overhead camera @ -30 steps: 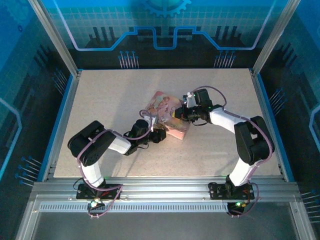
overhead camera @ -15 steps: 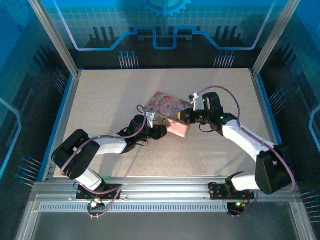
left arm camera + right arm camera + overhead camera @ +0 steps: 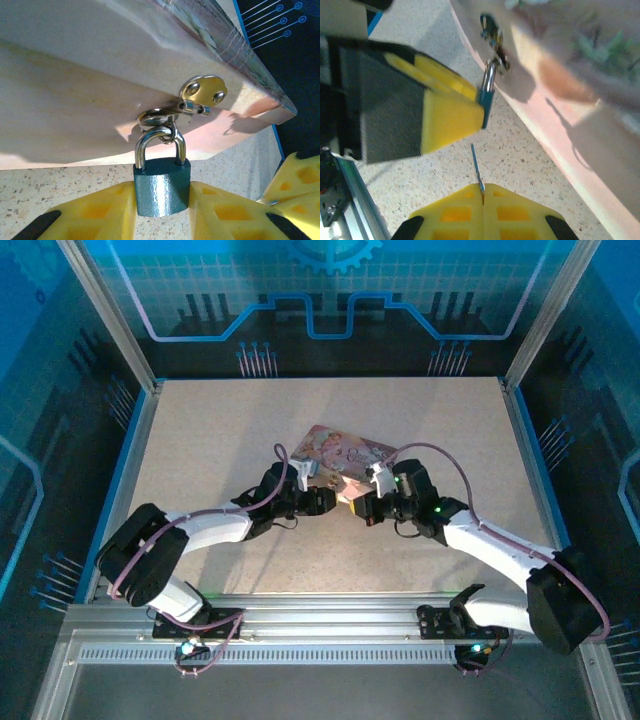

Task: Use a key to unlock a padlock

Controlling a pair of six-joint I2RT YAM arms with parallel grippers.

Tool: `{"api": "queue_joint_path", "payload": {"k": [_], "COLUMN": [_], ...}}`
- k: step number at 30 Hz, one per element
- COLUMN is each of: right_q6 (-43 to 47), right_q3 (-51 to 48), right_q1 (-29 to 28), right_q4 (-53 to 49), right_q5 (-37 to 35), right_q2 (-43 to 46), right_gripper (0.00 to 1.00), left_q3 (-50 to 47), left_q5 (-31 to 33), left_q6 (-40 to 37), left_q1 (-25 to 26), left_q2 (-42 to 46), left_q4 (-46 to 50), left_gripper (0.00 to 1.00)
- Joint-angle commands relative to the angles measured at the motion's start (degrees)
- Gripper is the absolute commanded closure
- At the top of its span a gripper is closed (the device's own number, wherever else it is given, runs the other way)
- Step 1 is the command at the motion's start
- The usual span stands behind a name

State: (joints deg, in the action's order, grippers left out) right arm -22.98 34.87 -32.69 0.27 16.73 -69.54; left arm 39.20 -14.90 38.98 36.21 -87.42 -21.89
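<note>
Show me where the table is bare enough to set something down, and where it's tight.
Bare table lies between the tin and the left rail, along the far edge, and in the far-right corner. Crowded: the tin's near side, where the left gripper holding the padlock meets the right gripper with the key.

Reaching low toward mid-frame, the left hand (image 3: pixel 325 502) pinches a small blue-green metal padlock (image 3: pixel 161 186); the right hand (image 3: pixel 360 508) clamps a thin dark metal key (image 3: pixel 476 165).

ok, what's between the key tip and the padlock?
Nothing solid. In the right wrist view the key points up at the padlock across a short open gap, with bare speckled table behind it.
</note>
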Motion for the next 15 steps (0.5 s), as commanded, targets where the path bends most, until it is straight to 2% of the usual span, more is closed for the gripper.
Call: {"api": "queue_joint_path", "payload": {"k": [1, 15], "right_q6": [2.2, -2.4], "right_q3": [-1.4, -4.9], "right_q1": [-1.6, -4.6], "right_q4": [3.7, 12.4], "right_q5": [-2.2, -8.8], "right_q2": [0.1, -3.7], "right_gripper": [0.98, 0.98], "left_q3": [3.0, 7.0], "left_q5": [-2.1, -3.8], "left_q6": [1.4, 6.3], "left_q1": [0.4, 0.4], "left_q2": [0.5, -4.2], "left_q4": [-1.9, -0.6], "left_gripper": [0.68, 0.7]}}
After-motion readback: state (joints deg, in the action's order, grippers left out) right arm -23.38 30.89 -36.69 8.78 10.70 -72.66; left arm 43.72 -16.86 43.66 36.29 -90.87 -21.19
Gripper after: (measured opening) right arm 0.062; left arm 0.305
